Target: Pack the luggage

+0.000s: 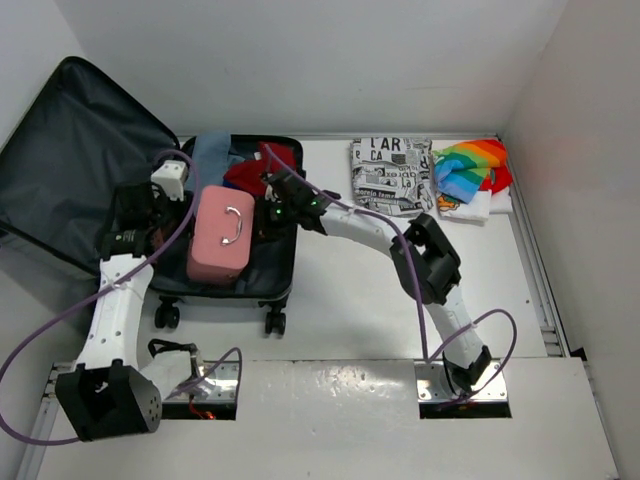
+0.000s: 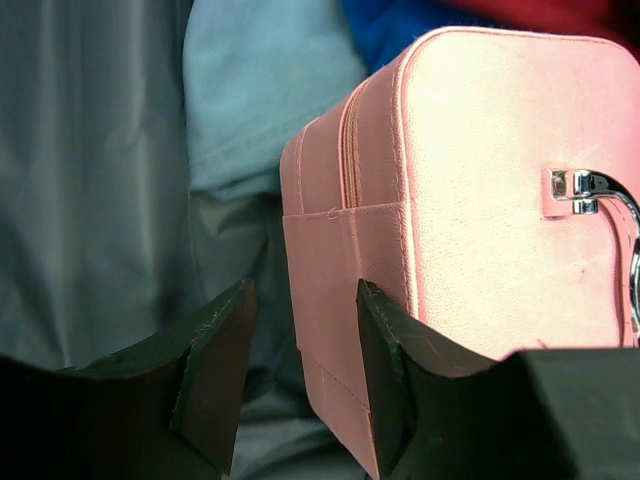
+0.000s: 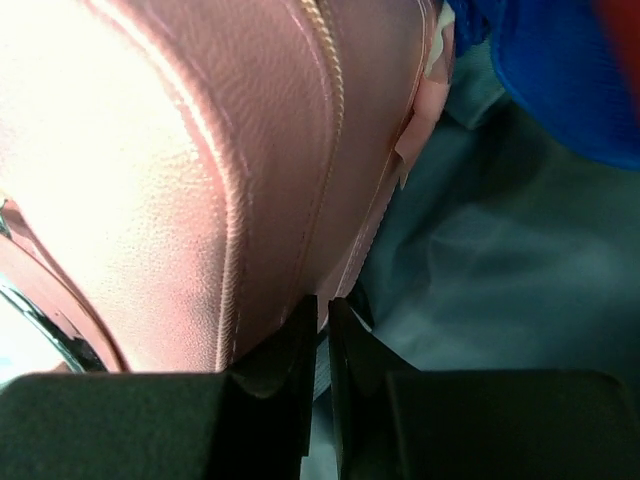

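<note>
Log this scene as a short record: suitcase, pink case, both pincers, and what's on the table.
luggage: open, lid leaning back left, clothes inside
pink case: lying in front of the clothes, handle up
left pincer: open, at the case's left side
right pincer: nearly closed against the case's edge
table: newsprint-print bundle, rainbow cloth

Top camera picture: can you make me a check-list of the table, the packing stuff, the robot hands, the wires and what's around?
Surface: white table, no spills seen.
Job's things: luggage open, lid leaning back left; pink case lies inside in front of clothes.
Clutter: newsprint cloth and rainbow cloth, far right.
Grippers: left gripper open by the case's corner; right gripper nearly shut at its seam, grip unclear.
Cables: purple cables loop along both arms.
Surroundings: white walls, nothing else seen.
</note>
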